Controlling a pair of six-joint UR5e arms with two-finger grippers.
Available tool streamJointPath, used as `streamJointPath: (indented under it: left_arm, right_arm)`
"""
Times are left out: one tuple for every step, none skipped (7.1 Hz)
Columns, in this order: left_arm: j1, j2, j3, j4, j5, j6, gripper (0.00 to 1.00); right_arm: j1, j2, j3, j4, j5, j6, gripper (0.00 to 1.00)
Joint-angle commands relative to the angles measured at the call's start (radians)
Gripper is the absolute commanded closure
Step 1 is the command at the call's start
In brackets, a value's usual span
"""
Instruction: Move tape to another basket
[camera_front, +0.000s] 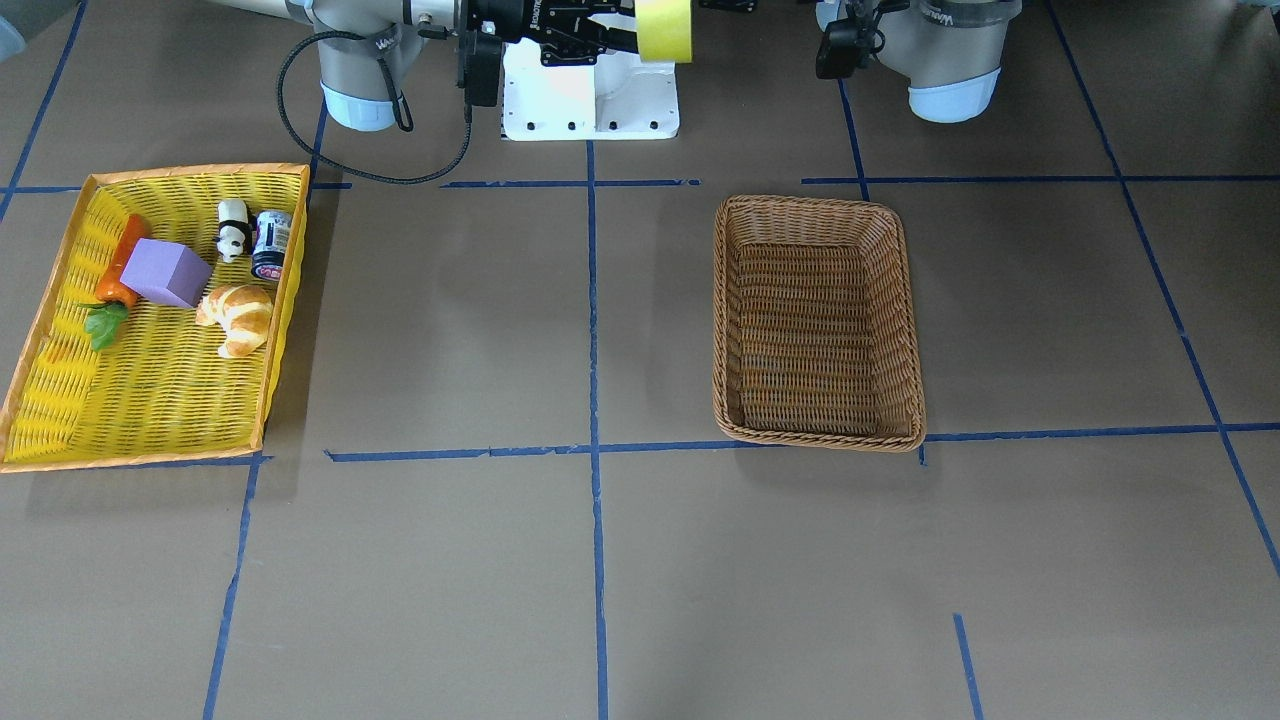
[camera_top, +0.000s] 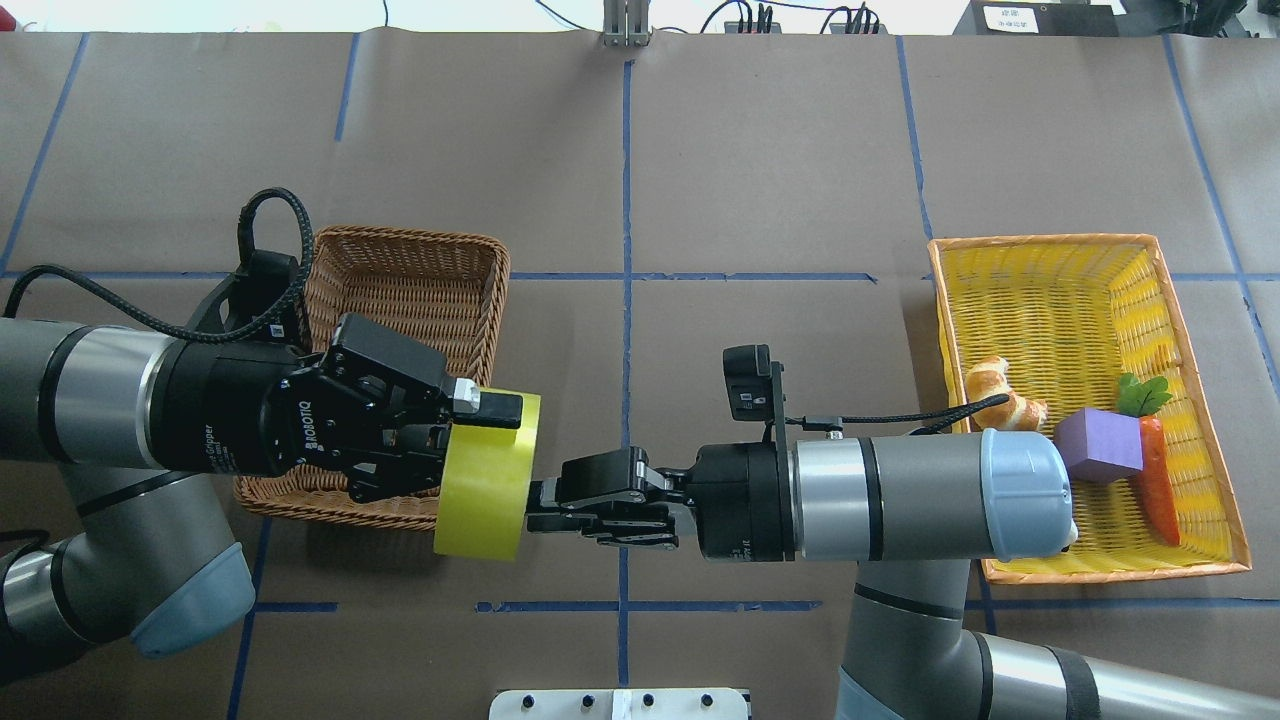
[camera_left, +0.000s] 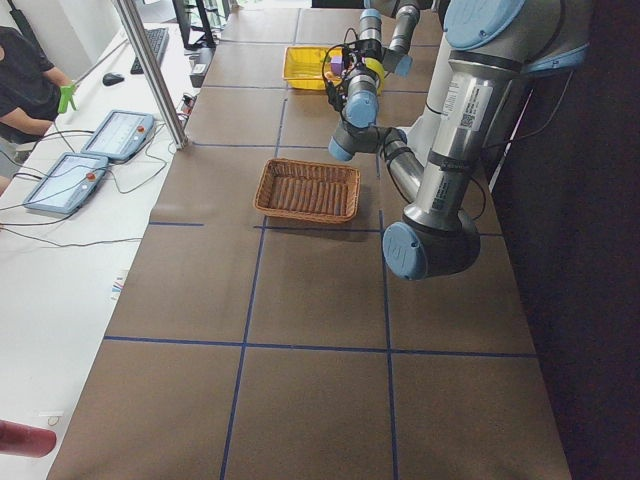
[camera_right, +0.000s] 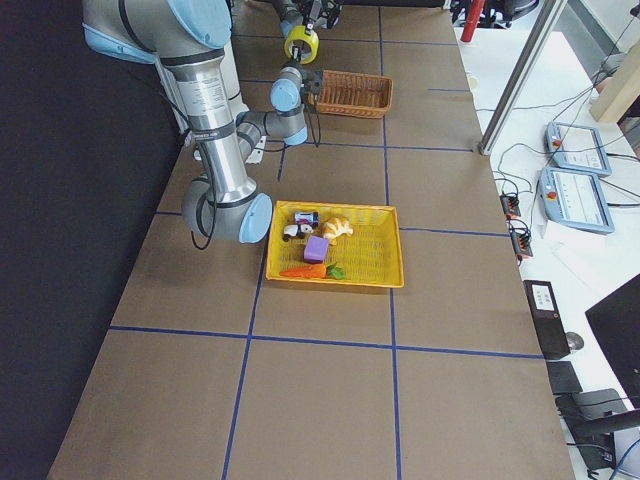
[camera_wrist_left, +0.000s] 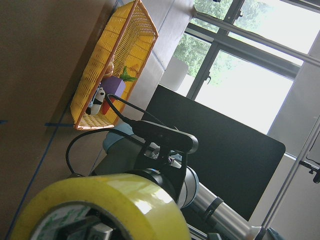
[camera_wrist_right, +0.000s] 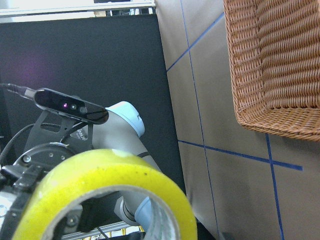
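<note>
The tape (camera_top: 487, 478) hangs in the air between the two tools, up off the counter (camera_top: 760, 180). The left tool (camera_top: 472, 422) is clamped partway closed on the roll's wall, with one finger (camera_top: 495, 405) laid across the yellow outside and the other down inside the core. The right tool (camera_top: 535, 505) faces it from the opposite side, its fingers drawn near together and their tips at the roll's open face. Whether they have any hold on it I cannot tell. The basket (camera_top: 410, 238) sits on the counter just beyond and below the left tool, and its near rim runs under the tool's body. The tape is above the basket's near corner, on the side toward the right tool and clear of the rim. Back along the right tool's arm, well apart from the tape, lies a yellow tray (camera_top: 1040, 241) holding a croissant (camera_top: 1005, 395), a purple block (camera_top: 1100, 445) and a carrot (camera_top: 1160, 480). Between basket and tray runs a wide stretch of brown counter crossed by blue lines (camera_top: 626, 200).
</note>
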Motion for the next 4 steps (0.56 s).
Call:
streamJointPath:
  left_arm:
    - [-0.002, 0.008, -0.002, 0.000, -0.003, 0.000, 0.99]
    - [-0.005, 0.011, -0.005, -0.002, -0.009, 0.003, 0.99]
    - [-0.021, 0.011, -0.023, 0.000, -0.012, 0.003, 0.99]
    - [-0.099, 0.030, -0.017, -0.002, -0.055, 0.009, 0.99]
  right_arm:
    - [0.002, -0.001, 0.001, 0.002, 0.000, 0.000, 0.00]
    - [0.003, -0.005, 0.001, 0.002, 0.000, 0.000, 0.00]
    - [0.012, -0.002, 0.001, -0.003, 0.000, 0.000, 0.00]
    - [0.026, -0.003, 0.001, -0.006, 0.001, -0.006, 0.00]
